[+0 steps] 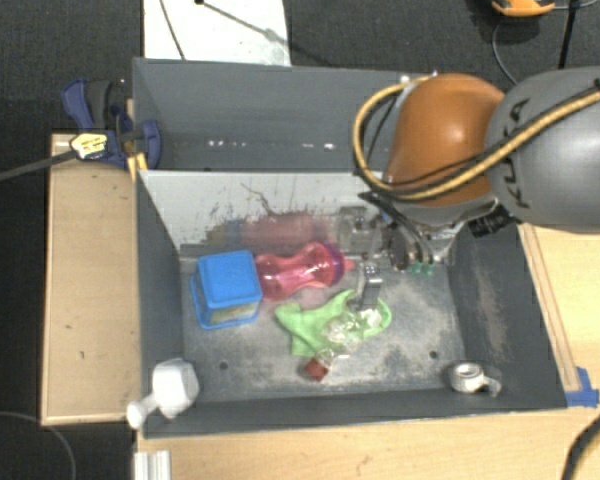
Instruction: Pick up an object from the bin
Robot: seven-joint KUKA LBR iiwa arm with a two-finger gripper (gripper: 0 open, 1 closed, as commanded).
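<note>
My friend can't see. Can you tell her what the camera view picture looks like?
A robot arm's gripper hangs over a crumpled green thing in the middle of a grey bin. Next to it lie a pink bottle and a blue box; a white bottle and a silver ring sit by the near wall.

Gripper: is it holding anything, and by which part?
Cannot be told. The gripper is down at the right end of the crumpled green thing, beside the pink bottle; no hold is visible.

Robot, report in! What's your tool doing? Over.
Tool low over green crumpled thing, middle of bin. Pink bottle close beside. Blue box farther left.
</note>
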